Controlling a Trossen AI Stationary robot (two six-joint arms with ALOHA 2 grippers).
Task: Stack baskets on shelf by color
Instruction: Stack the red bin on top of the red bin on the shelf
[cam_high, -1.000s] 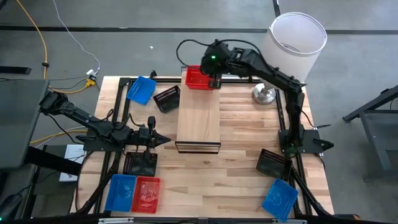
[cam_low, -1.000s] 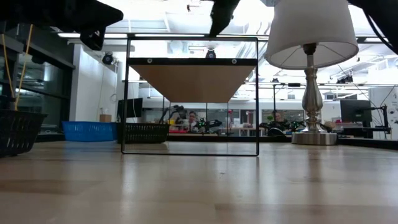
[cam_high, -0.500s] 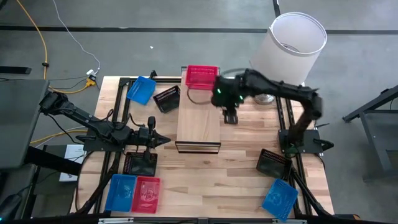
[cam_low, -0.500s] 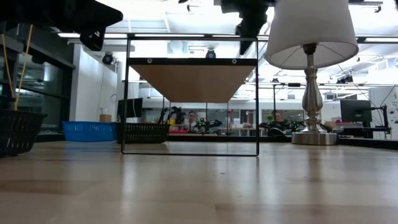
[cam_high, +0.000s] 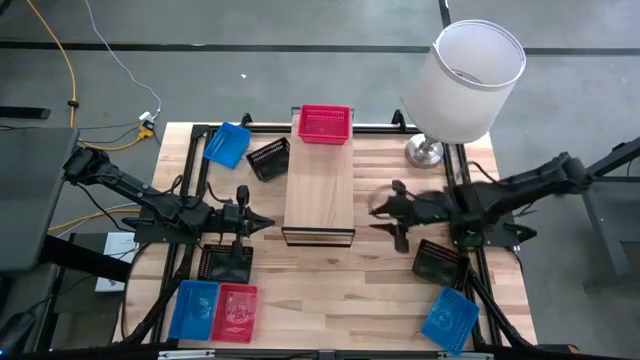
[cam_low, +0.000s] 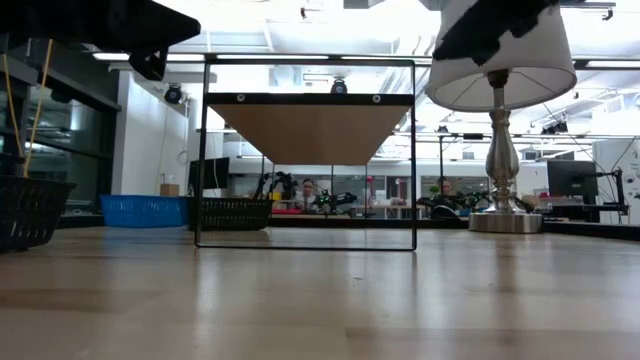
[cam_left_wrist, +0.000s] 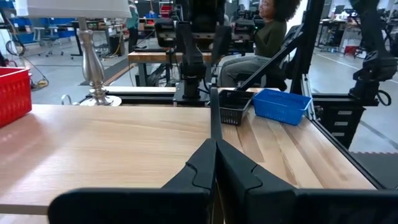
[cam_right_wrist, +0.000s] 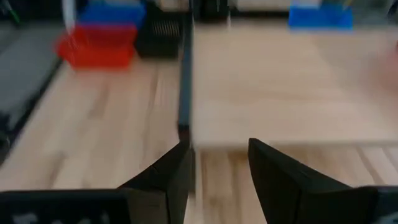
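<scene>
A red basket (cam_high: 325, 125) sits by its bottom on the far end of the light-wood shelf (cam_high: 320, 195); it also shows in the left wrist view (cam_left_wrist: 12, 93). My right gripper (cam_high: 385, 213) (cam_right_wrist: 217, 165) is open and empty, right of the shelf's near end, above the table. My left gripper (cam_high: 262, 226) (cam_left_wrist: 216, 165) is shut and empty, left of the shelf's near end. Loose on the table lie a blue basket (cam_high: 228, 145) and a black basket (cam_high: 268, 158) at the far left, and a black basket (cam_high: 227, 263), a blue one (cam_high: 195, 308) and a red one (cam_high: 236, 312) at the near left.
A black basket (cam_high: 440, 262) and a blue basket (cam_high: 450, 320) lie at the near right. A lamp with a white shade (cam_high: 470, 70) stands on its base (cam_high: 425, 152) at the far right. Black frame rails run along the table's left and right edges.
My right gripper has left the red basket on the shelf's far end and swung fast toward the table's near and right edges, to beside the shelf's near end. The red basket stays where it was. My left arm has kept still.
</scene>
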